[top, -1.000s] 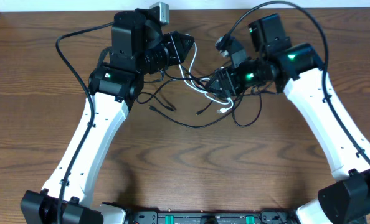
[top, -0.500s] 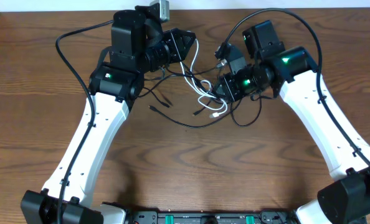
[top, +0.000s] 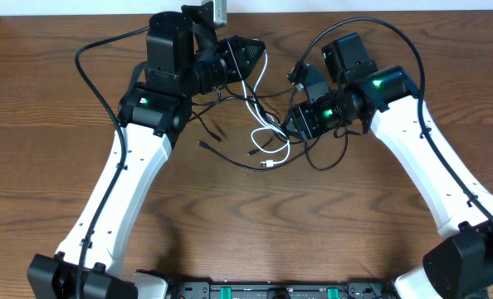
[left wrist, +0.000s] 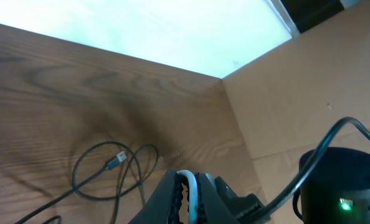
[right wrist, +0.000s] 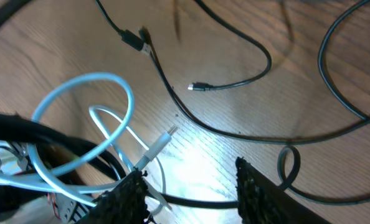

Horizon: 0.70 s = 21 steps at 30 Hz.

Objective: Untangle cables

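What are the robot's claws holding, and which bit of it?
The left claw is shut on the white cable, pinching a bend well away from its loose plug. The right claw is open and holds nothing.

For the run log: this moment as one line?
left gripper: shut on white cable | right gripper: open, well above table | black cables: crossing white cable

The cables (top: 261, 124) lie on the bench (top: 31, 183), toward its rear, between left arm (top: 139, 158) and right arm (top: 421, 158).
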Each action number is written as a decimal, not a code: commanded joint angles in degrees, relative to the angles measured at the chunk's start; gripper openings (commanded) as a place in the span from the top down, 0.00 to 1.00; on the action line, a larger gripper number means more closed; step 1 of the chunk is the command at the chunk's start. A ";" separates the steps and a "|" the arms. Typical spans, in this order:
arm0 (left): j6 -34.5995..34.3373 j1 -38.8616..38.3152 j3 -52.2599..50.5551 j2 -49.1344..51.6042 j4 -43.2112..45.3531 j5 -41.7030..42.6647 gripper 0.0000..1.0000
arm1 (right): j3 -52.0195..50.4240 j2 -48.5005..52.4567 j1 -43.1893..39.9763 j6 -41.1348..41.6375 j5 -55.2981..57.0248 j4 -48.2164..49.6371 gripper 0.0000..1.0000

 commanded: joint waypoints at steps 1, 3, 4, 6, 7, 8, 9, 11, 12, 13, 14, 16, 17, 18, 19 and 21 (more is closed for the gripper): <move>0.76 0.09 2.01 -0.48 0.48 3.30 0.92 | -0.61 0.20 0.42 2.82 -2.25 0.70 0.53; 1.51 0.09 2.01 -0.48 0.48 3.93 0.92 | -0.63 0.28 0.48 4.59 -2.45 0.70 0.53; 1.75 0.09 2.01 -0.48 0.50 4.22 0.92 | -0.63 0.42 0.63 4.92 -2.71 0.63 0.53; 2.91 0.09 2.01 -0.46 0.48 4.61 0.92 | -0.63 0.59 0.96 5.09 -3.08 0.15 0.53; 3.93 0.09 2.01 -0.46 0.46 4.79 0.92 | -0.63 0.61 1.05 5.09 -3.04 -0.11 0.53; 4.59 0.09 2.01 -0.46 0.20 4.79 0.92 | -0.63 0.61 1.05 5.07 -3.06 -0.31 0.54; 5.38 0.09 2.01 -0.46 -0.20 4.76 0.92 | -0.63 0.61 1.05 5.05 -3.06 -0.42 0.53; 7.52 0.09 1.99 -0.37 -1.46 4.74 0.92 | -0.57 0.59 0.96 4.26 -3.74 -0.44 0.53; 8.31 0.09 1.99 -0.33 -2.12 4.74 0.92 | -0.50 0.59 0.90 3.52 -4.74 -0.42 0.53; 9.09 0.09 1.97 -0.11 -2.91 4.74 0.92 | -0.48 0.59 0.76 2.99 -6.12 -0.39 0.53; 9.46 0.09 1.90 0.09 -3.78 4.72 0.92 | -0.44 0.59 0.59 2.84 -7.50 -0.35 0.53; 9.44 0.09 1.55 0.72 -4.28 4.72 0.92 | -0.44 0.59 0.31 1.88 -10.08 -0.39 0.52; 9.44 0.09 1.36 1.07 -4.28 4.72 0.92 | -0.44 0.59 0.24 1.53 -11.04 -0.46 0.52; 9.44 0.09 1.29 1.53 -4.28 4.72 0.92 | -0.44 0.59 0.26 1.40 -11.30 -0.57 0.52; 9.42 0.09 1.29 2.10 -4.26 4.72 0.92 | -0.44 0.59 0.28 1.14 -11.47 -0.74 0.52; 9.16 0.09 1.29 3.04 -4.02 4.74 0.92 | -0.44 0.59 0.37 0.04 -12.13 -1.64 0.51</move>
